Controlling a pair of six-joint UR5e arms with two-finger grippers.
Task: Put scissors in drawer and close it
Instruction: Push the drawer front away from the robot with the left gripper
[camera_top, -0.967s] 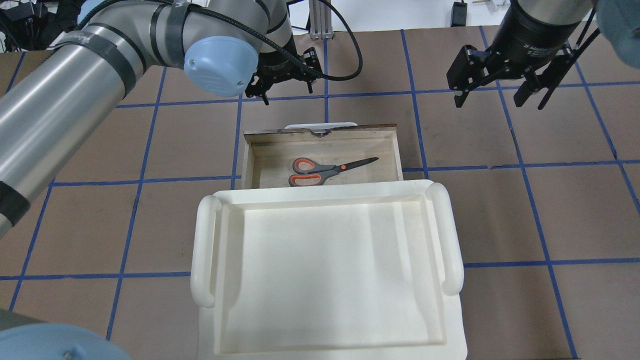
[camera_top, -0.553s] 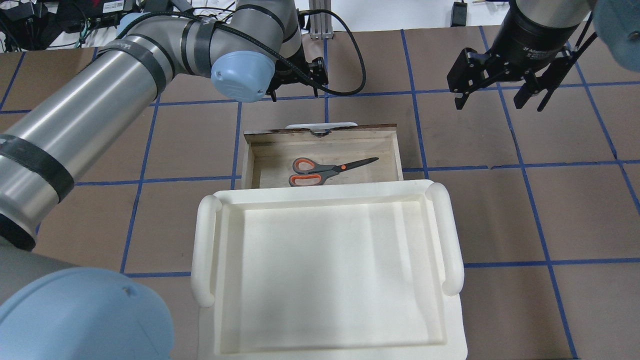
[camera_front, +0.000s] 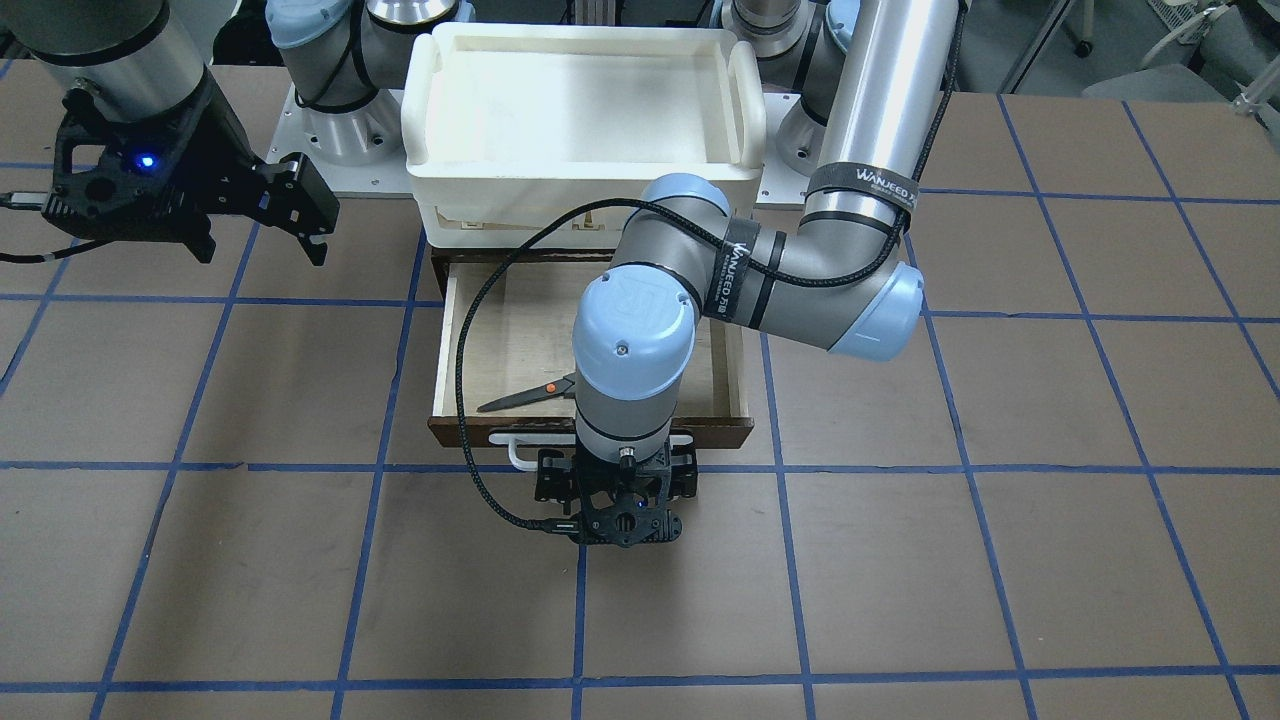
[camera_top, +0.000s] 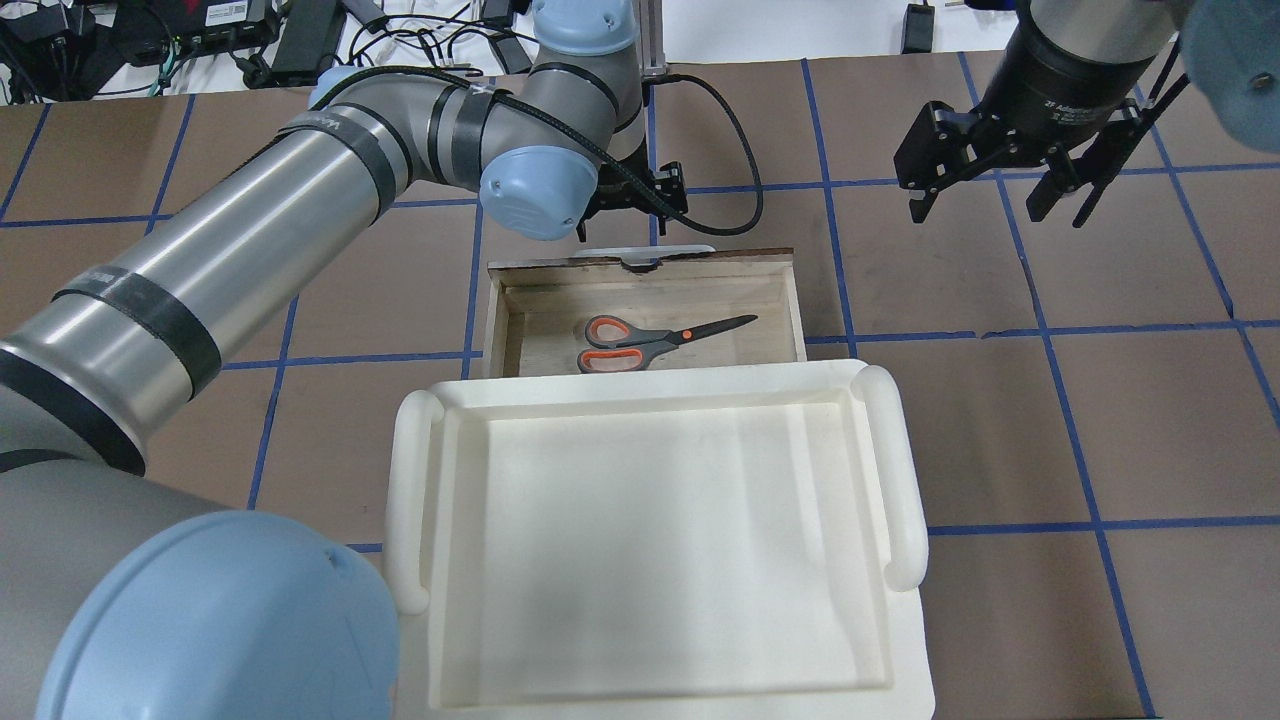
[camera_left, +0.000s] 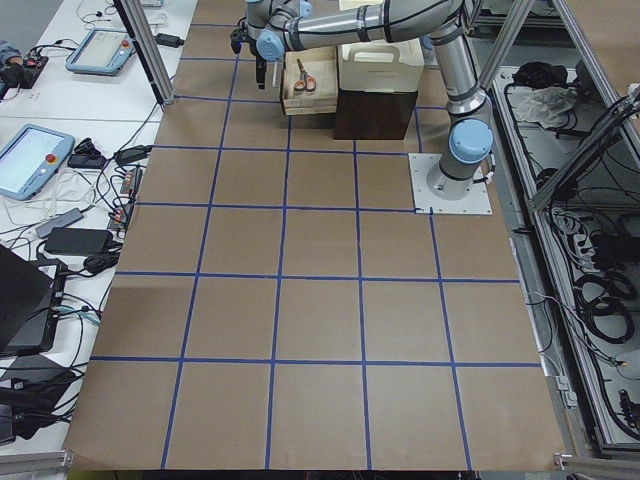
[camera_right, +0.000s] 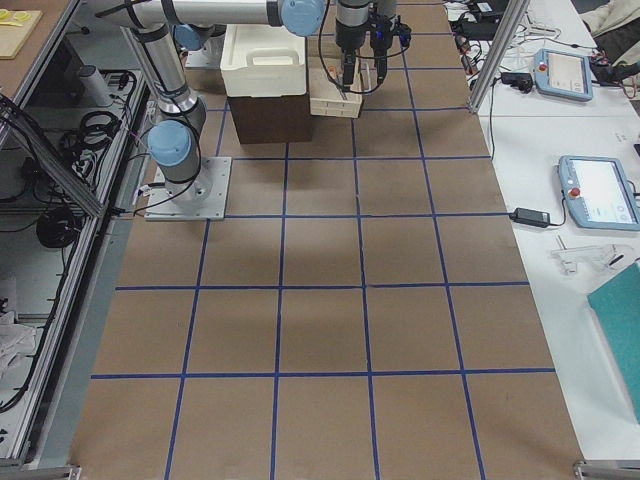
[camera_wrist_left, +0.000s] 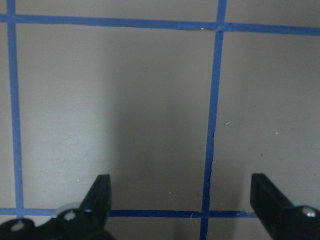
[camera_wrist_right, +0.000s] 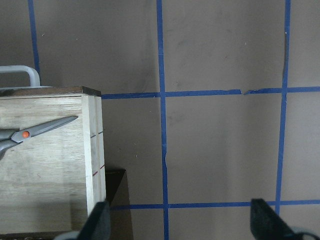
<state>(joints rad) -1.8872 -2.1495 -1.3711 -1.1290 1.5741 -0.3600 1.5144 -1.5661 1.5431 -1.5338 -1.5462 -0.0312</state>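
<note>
Since a second ago, the left gripper (camera_wrist_left: 182, 200) has come down and now hangs just outside the front of the drawer (camera_top: 795, 300), over the white bar handle (camera_front: 520, 455). Its dark fingers (camera_wrist_left: 100, 195) stand wide apart with only bare table between them, and we cannot tell whether it touches the handle. The scissors (camera_top: 650, 343) have not shifted. They lie flat inside the drawer, orange-lined grey loops toward its front edge and left of its middle, dark blades closed and pointing at its right wall.

The drawer is pulled out, a shallow box of pale, grainy plywood with a dark brown front. Over its back edge sits a white plastic tray (camera_top: 905, 470), smooth and matt, with rounded tube-like grips on its two short sides.

The right gripper (camera_wrist_right: 181, 220) has barely moved. It hovers well off the drawer's right front corner, its black fingers (camera_wrist_right: 97, 222) likewise spread and holding nothing.

The table (camera_top: 1000, 420) around the drawer is covered in dull brown sheet, marked into large squares by blue tape (camera_top: 1040, 330) that is torn in places.

Beyond the drawer's front, white side benches (camera_left: 60, 110) carry tablet-like pendants (camera_left: 100, 48) and tangled black cables (camera_left: 95, 215), with aluminium posts (camera_left: 145, 50) at the table's edge.
</note>
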